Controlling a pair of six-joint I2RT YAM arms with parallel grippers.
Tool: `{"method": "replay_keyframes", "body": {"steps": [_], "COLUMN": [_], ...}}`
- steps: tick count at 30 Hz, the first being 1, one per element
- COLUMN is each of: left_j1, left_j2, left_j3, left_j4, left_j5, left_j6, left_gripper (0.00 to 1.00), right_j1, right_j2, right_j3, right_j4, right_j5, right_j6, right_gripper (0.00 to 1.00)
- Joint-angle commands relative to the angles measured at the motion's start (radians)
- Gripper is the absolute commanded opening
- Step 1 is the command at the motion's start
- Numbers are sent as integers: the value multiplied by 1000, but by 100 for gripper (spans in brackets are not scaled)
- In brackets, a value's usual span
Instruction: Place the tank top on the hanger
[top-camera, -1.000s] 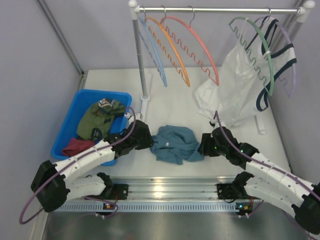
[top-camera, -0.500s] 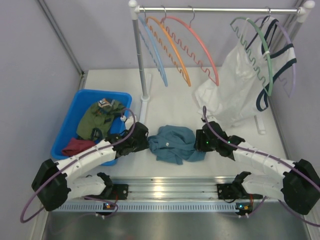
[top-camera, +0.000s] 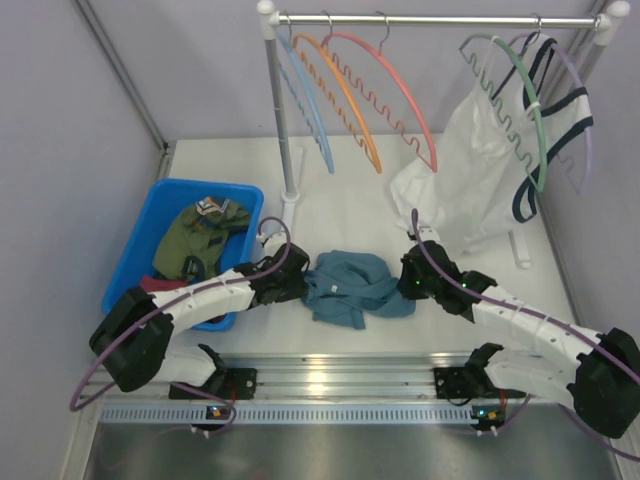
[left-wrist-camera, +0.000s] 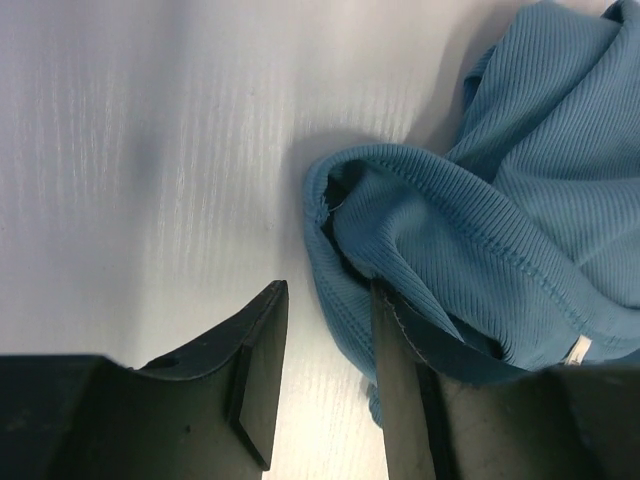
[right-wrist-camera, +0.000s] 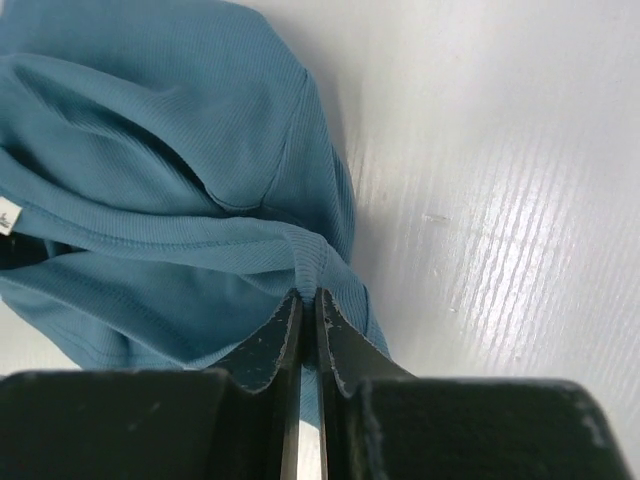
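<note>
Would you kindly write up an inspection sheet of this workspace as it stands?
Surface: glossy white table.
Job's things: tank top crumpled on the table; salmon hanger bare on the rail.
Clutter: blue bin holding an olive garment; white top hanging from the rail.
Grippers: left end effector open at the tank top's edge; right end effector shut on its fold.
Cables: purple cable looping beside each arm.
Surroundings: grey walls, metal front rail and grey floor.

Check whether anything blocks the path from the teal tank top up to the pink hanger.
Nothing visible does. Only bare table lies between the crumpled tank top and the hanger on the rail behind it. The orange hanger hangs close beside it, to the left.
</note>
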Motion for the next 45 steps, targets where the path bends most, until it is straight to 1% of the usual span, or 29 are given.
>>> {"method": "replay_keyframes", "body": {"steps": [1,8,11,12,15,16,19,21,23,27,28,33,34,36,37,38,42,45], "left_j1": [19,47,56,56,59,57,59,59,59,59,59,59,59,57,59,59,57,59], "left_j2": [13,40,44,46,55,56,44,23,4,-83,-97,-198,-210,-232,-234,-234,-240,-234], "left_j3": [6,-11,-17,-15,-5,1,8,14,29,81,118,245,299,356,418,452,633,718], "left_j4": [99,123,139,142,139,134,111,85,59,-33,-88,-228,-264,-309,-329,-378,-447,-470], "left_j5": [4,-1,3,3,1,1,-4,-8,-19,-34,-40,-73,-68,-60,-60,-60,-66,-89], "left_j6": [20,34,38,43,53,57,73,89,103,153,162,237,251,293,305,316,371,408], "left_gripper": [44,43,42,40,30,21,7,0,0,0,0,0,0,0,0,0,0,0], "right_j1": [13,12,13,13,13,13,13,13,12,12,13,13,13,13,13,13,13,13], "right_j2": [-62,-122,-142,-143,-153,-160,-180,-189,-205,-225,-229,-245,-245,-240,-233,-225,-180,-153], "right_j3": [52,61,74,78,93,96,127,162,202,272,303,384,409,438,468,487,584,680], "right_j4": [-13,-59,-78,-87,-104,-105,-133,-150,-176,-216,-222,-248,-248,-256,-257,-259,-263,-271], "right_j5": [24,30,30,28,28,28,34,42,54,71,74,91,94,106,111,119,136,160], "right_j6": [1,4,5,7,5,1,-4,-10,-21,-39,-47,-68,-76,-87,-99,-107,-145,-182], "right_gripper": [4,3,2,3,2,1,1,1,1,1,1,1,1,1,1,1,1,0]}}
